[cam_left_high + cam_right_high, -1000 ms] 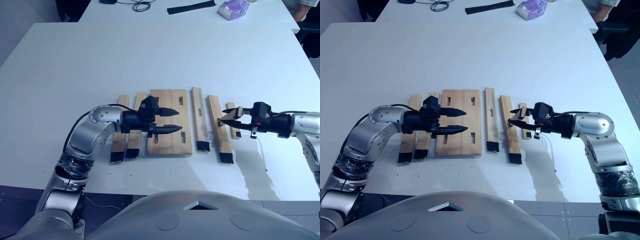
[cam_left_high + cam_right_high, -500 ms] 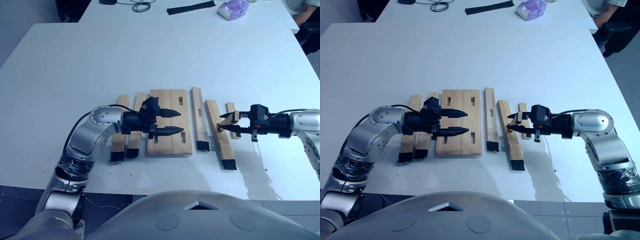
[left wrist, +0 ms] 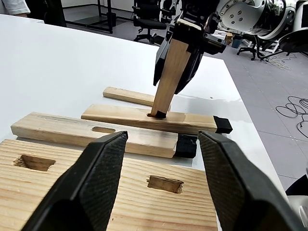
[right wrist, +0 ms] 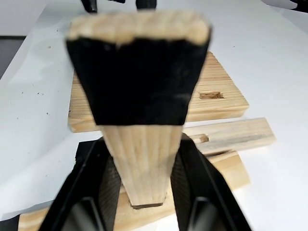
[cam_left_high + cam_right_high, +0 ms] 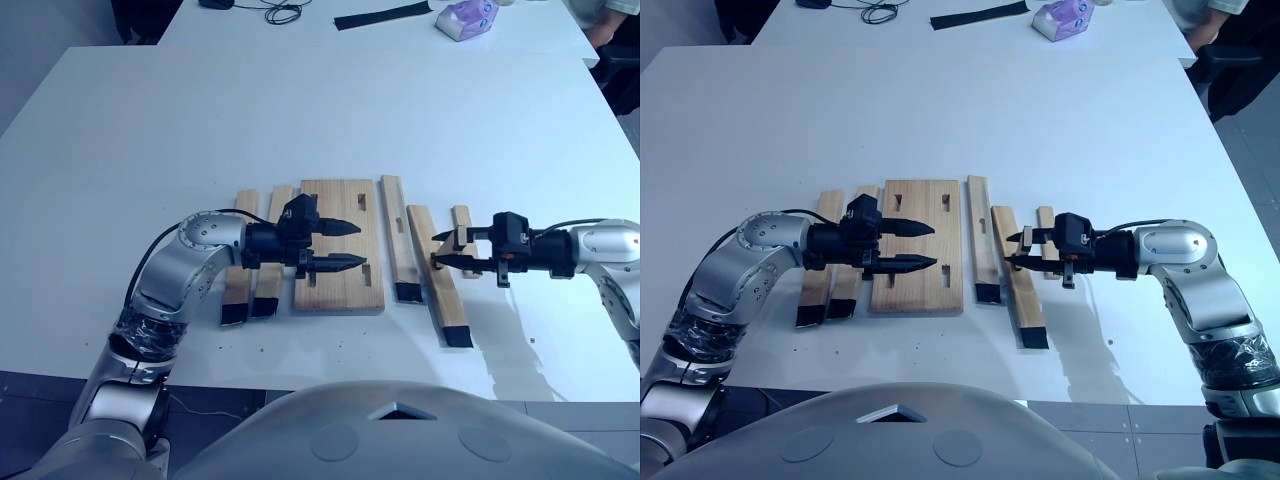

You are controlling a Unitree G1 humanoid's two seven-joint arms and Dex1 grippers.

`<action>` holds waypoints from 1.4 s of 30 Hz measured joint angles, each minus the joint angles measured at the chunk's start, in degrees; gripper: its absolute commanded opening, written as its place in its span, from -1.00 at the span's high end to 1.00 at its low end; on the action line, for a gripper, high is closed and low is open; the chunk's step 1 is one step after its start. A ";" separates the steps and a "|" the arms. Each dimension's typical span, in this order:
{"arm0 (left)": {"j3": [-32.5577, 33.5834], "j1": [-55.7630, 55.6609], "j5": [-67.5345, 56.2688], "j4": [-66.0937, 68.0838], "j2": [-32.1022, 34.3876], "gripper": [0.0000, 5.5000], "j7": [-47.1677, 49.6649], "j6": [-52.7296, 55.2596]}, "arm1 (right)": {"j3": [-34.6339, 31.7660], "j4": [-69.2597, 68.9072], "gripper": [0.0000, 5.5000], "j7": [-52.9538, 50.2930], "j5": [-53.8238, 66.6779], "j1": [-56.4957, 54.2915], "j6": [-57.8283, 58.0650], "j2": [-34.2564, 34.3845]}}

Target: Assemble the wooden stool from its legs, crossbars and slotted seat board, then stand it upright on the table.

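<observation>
The slotted seat board (image 5: pixel 335 290) lies flat mid-table, and my left gripper (image 5: pixel 357 244) hovers open just above it. Two legs (image 5: pixel 240 275) lie at its left side. To its right lie a leg (image 5: pixel 398 245) and another leg (image 5: pixel 440 290) with a black foot. My right gripper (image 5: pixel 440 252) is shut on a short crossbar (image 3: pixel 169 72), whose lower end sits in that second leg's slot (image 4: pixel 144 204). A loose crossbar (image 5: pixel 461 215) lies on the table just behind the right gripper. The left wrist view looks between its fingers (image 3: pixel 103 178) at the right gripper (image 3: pixel 187 29).
The white table (image 5: pixel 300 120) has free room behind and on both sides of the parts. On the far table lie a black strip (image 5: pixel 383 15), a small pack (image 5: pixel 468 18) and cables (image 5: pixel 280 10).
My right gripper has moved left with the crossbar, dragging the slotted leg closer to the neighbouring leg and slightly toward the front edge. The left arm has stayed put.
</observation>
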 measured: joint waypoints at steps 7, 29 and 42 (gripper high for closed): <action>0.00 -0.38 0.17 0.43 0.18 0.01 -0.31 -0.21 | -1.73 0.51 0.53 -0.99 1.39 2.08 -0.02 0.33; -0.22 -1.08 0.85 1.70 0.88 0.01 -1.90 -1.37 | -4.38 -3.08 0.53 -1.04 2.94 8.25 -0.82 -2.35; -0.21 -1.07 0.90 1.84 0.44 0.01 -0.49 -2.35 | -4.75 2.35 0.53 -1.97 0.70 3.09 -2.22 -3.08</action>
